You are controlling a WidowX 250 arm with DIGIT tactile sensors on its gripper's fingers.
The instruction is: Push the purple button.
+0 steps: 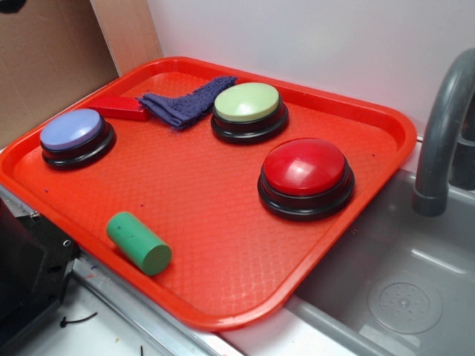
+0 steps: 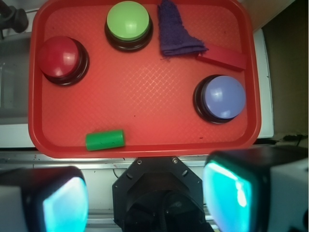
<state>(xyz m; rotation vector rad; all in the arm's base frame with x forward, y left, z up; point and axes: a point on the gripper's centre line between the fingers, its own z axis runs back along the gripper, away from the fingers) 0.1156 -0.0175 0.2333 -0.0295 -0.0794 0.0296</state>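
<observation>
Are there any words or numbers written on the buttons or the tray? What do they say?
None: no words, numbers or signs can be read in either view.
The purple button, the green button and the red button have plain tops.
The red tray shows only a bumpy diamond pattern.
The green cylinder, the red block and the purple cloth are bare too.

White wall [image 1: 312, 37] seen behind, brown cardboard panel [image 1: 44, 59] at the left. Grey sink basin [image 1: 401, 282] with 1 grey faucet [image 1: 445, 133] seen at right. Lighting even.
</observation>
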